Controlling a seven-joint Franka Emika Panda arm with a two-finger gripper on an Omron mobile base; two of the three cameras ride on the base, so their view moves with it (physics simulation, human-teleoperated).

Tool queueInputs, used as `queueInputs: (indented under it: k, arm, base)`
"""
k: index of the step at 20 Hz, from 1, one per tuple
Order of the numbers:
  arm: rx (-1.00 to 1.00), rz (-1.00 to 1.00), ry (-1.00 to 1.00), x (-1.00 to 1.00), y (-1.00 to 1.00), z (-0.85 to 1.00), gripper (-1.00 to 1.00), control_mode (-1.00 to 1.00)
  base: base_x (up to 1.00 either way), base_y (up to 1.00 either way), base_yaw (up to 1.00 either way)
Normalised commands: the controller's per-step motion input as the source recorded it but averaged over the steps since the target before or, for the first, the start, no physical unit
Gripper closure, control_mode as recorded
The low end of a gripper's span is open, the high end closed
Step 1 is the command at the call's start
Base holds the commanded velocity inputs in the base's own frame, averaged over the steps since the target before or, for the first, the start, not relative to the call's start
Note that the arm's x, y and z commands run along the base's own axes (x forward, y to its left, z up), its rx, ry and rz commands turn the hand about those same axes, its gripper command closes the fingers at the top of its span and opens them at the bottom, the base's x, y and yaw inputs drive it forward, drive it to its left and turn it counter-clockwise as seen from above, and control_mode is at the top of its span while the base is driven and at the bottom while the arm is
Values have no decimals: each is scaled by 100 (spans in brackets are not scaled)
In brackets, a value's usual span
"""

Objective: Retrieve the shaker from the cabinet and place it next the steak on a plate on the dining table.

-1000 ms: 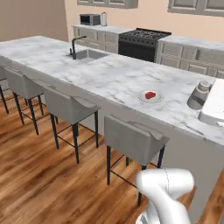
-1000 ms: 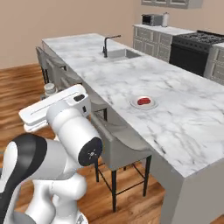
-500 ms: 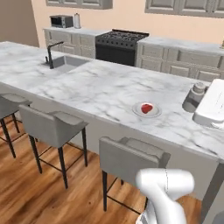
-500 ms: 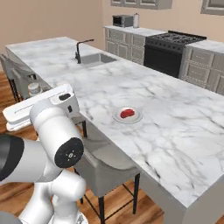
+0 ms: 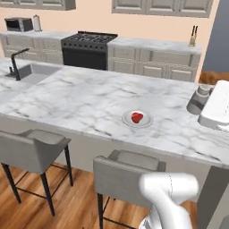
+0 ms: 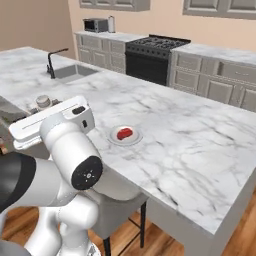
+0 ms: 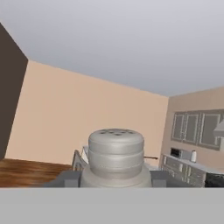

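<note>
My gripper (image 7: pixel 116 178) is shut on the shaker (image 7: pixel 116 153), a grey cylinder with a perforated cap that rises between the dark fingers (image 7: pixel 65 179). From the base, the shaker (image 5: pixel 198 99) hangs at the end of my white hand over the right part of the dining table (image 5: pixel 80 94). The red steak (image 5: pixel 137 117) lies on the small pale plate (image 5: pixel 127 121) near the table's front edge, left of the shaker. In the right base view the shaker (image 6: pixel 42 102) is left of the plate (image 6: pixel 112 138) and steak (image 6: pixel 124 133). Grey cabinets are in view along the back wall.
Grey stools (image 5: pixel 127 172) stand along the table's near side. A sink with a dark tap (image 5: pixel 15 65) is set in the table's left end. A black stove (image 5: pixel 89 47), drawer units and a microwave (image 5: pixel 18 23) line the back wall.
The whole picture has shifted as the base drove along the table: the plate and steak now sit nearer the middle of both base views. The shaker stays in my shut gripper.
</note>
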Motion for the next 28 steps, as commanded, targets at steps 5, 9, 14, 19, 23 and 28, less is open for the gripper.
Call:
queueInputs:
  k: [5,9,14,19,23,28]
  arm:
    - [0,0,0,0,0,0,100,100]
    - [0,0,0,0,0,0,100,100]
    - [0,1,1,73,-3,-13,100,-100]
    - [0,19,7,71,-34,-47,100,-100]
    - [-2,28,12,68,-41,-72,100,-100]
    - [-1,27,15,83,-37,-71,100,-100]
  base:
    - [63,43,-43]
    - [67,38,-27]
    - [16,3,-3]
    - [0,0,0]
    - [0,0,0]
    - [0,0,0]
